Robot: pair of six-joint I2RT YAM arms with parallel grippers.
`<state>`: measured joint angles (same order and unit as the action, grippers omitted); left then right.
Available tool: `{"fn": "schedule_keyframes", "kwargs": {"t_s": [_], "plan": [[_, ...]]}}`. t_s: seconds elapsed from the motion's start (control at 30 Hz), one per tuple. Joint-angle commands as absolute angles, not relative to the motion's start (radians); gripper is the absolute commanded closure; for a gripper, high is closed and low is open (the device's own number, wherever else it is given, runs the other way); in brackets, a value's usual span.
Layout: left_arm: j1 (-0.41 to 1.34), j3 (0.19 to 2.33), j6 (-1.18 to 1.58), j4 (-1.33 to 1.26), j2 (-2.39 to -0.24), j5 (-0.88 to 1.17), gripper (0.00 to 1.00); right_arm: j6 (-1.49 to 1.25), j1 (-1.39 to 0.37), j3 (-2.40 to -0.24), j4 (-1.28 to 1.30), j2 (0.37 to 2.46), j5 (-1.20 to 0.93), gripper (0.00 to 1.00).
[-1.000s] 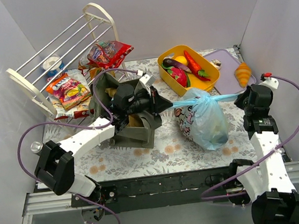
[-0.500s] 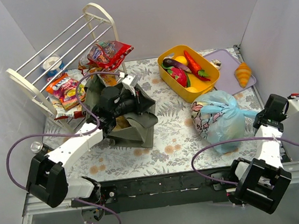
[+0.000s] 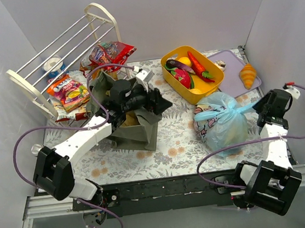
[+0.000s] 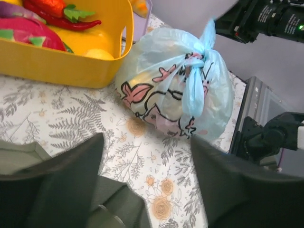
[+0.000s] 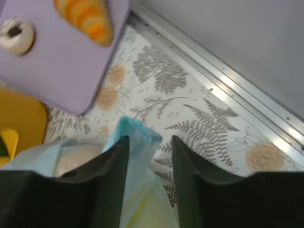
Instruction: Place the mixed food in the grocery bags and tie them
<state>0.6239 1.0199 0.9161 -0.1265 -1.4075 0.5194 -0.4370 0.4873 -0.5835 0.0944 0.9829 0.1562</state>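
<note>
Left tool (image 4: 147,145) released: fingers spread wide, nothing between them, above the right side of the olive-green tote (image 3: 138,131) and facing the light-blue bag (image 3: 220,129). Right tool (image 5: 149,138) near the right edge of the desk (image 3: 173,147), fingers parted a little, with the handle tail (image 5: 135,142) of the bag lying between them and a sliver of desk showing beside one finger; released rather than clenched. Light-blue bag on its side on the near right part of the desk, bulging, cartoon print outward, handles drawn into a knot (image 4: 194,64) on top; pale yellow contents faintly visible through the film. Olive-green tote upright left of the desk's centre, mouth open, something tan inside. Yellow tub (image 3: 167,71) at the far edge, right of centre, just beyond the bag, contact between the two not discernible; inside it an eggplant (image 3: 179,65), a red pepper (image 3: 196,63) and an orange (image 3: 184,60). Purple board (image 3: 230,72) in the far right corner, croissant (image 3: 248,74) on its right end. White wire rack (image 3: 51,51) in the far left corner, snack packets (image 3: 68,91) on and beside it.
</note>
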Motion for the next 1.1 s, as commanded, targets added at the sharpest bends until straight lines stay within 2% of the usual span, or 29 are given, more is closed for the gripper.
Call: {"fn": "schedule_keyframes", "kwargs": {"t_s": [0.0,0.03,0.07,0.13,0.23,0.4,0.5,0.63,0.73,0.83,1.07], "plan": [[0.689,1.216,0.813,-0.048,-1.456,0.454,0.16,-0.368,0.342,-0.724,0.080,1.003,0.050,0.26],[0.719,1.248,0.786,-0.007,-1.465,0.409,0.11,-0.358,0.312,-0.741,0.087,1.011,0.064,0.09],[0.732,1.281,0.775,0.014,-1.473,0.384,0.06,-0.348,0.257,-0.762,0.097,1.015,0.067,0.01],[0.753,1.356,0.769,0.054,-1.482,0.324,0.02,-0.324,0.213,-0.819,0.138,1.023,0.084,0.01],[0.755,1.410,0.793,0.151,-1.462,0.158,0.02,-0.293,0.160,-0.871,0.193,1.009,0.092,0.01],[0.755,1.401,0.848,0.308,-1.378,-0.205,0.02,-0.259,0.094,-0.887,0.261,0.959,0.054,0.01],[0.753,1.390,0.903,0.429,-1.318,-0.338,0.02,-0.239,0.048,-0.907,0.351,0.966,0.080,0.02],[0.752,1.466,1.007,0.714,-1.324,-0.420,0.02,-0.241,0.031,-0.922,0.463,1.049,0.093,0.01],[0.752,1.450,1.046,0.770,-1.307,-0.397,0.02,-0.256,0.020,-0.908,0.488,1.071,0.109,0.02],[0.752,1.408,1.069,0.773,-1.266,-0.379,0.02,-0.258,0.009,-0.893,0.479,1.062,0.101,0.01],[0.752,1.325,1.014,0.577,-1.109,-0.298,0.02,-0.296,0.002,-0.828,0.465,1.075,0.097,0.01]]}}
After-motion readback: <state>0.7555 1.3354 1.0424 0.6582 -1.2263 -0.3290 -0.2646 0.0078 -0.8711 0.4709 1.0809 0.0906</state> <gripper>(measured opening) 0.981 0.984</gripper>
